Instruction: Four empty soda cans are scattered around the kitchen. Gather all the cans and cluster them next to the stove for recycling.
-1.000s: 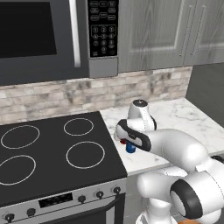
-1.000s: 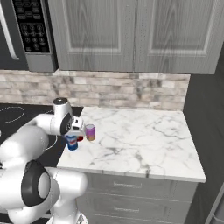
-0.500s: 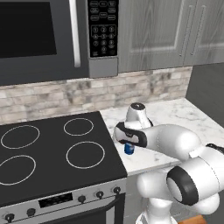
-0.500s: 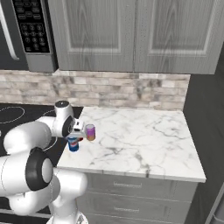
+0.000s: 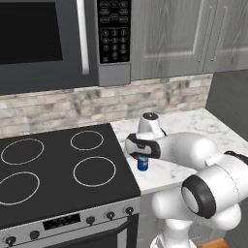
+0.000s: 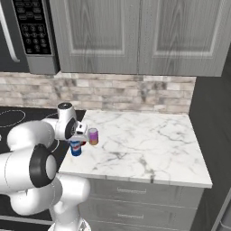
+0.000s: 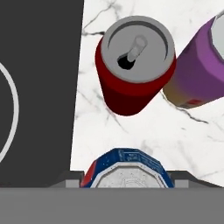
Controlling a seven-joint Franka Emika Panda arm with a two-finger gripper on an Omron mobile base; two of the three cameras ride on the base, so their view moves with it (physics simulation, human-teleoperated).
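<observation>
1. You have the gripper (image 7: 127, 183) straight above a blue can (image 7: 127, 168) that stands upright on the marble counter (image 6: 144, 144), just beside the right edge of the stove (image 5: 58, 169). In the hand view a finger sits on each side of the can top, so the fingers look partly closed around the blue can; judge it a grip, though the contact itself is hidden at the bottom of that view.

2. A red can (image 7: 133, 65) stands just beyond the blue one, and a pink-purple can (image 7: 199, 72) touches or nearly touches the red can's right side. Both sit upright on the counter near the stove edge, so the cluster is already forming here.

3. The step in hand appears to be setting the blue can down beside the other two. Make sure the base sits flat on the marble before you release; the left base view shows it at or very near the surface, under the wrist.

4. Open the fingers only as far as needed, then lift straight up. Any sideways drift toward the backsplash could knock the red can, and empty cans tip easily.

5. Keep the can on the marble, not over the black glass; the seam lies close on the left of the hand view.

6. Labels: the blue can carries white and red marks, and the pink-purple can has a small red patch low down. No writing on either can be read. The microwave (image 5: 63, 38) keypad shows white legends, too small to make out.
</observation>
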